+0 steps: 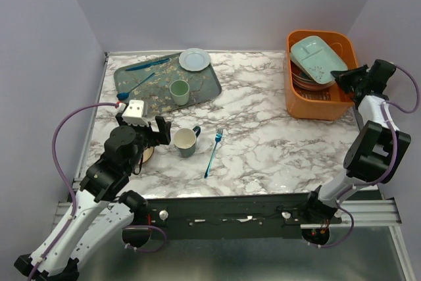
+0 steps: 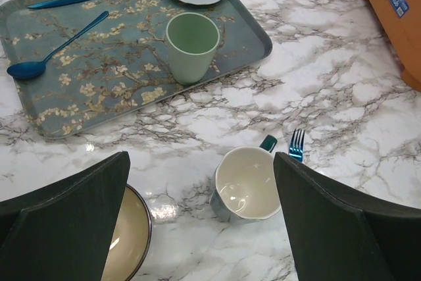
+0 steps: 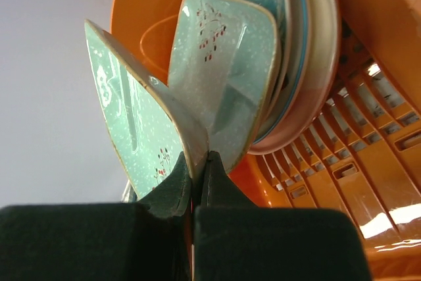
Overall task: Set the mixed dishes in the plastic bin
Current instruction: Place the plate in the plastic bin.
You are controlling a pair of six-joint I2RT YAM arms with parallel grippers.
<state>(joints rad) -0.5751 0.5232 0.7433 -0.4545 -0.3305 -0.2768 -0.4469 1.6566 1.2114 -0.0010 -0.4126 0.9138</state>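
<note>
The orange plastic bin (image 1: 314, 106) stands at the right and holds stacked round plates (image 1: 309, 81). My right gripper (image 1: 342, 78) is shut on the rim of the pale-green divided dish (image 1: 317, 58), which lies tilted on top of the stack; the wrist view shows the dish (image 3: 138, 116), a second pale-green dish (image 3: 227, 77) and the plates (image 3: 309, 51). My left gripper (image 1: 141, 129) is open above the table. Beyond its fingers stand the dark mug (image 2: 247, 182) and, at lower left, the tan bowl (image 2: 128, 241). In the top view the mug (image 1: 187, 141) is right of the gripper.
A floral tray (image 1: 141, 91) at the back left carries a pale-green cup (image 1: 179, 91), a small white plate (image 1: 195, 59), a blue spoon (image 1: 135, 88) and a blue knife (image 1: 147, 64). A blue fork (image 1: 214, 151) lies right of the mug.
</note>
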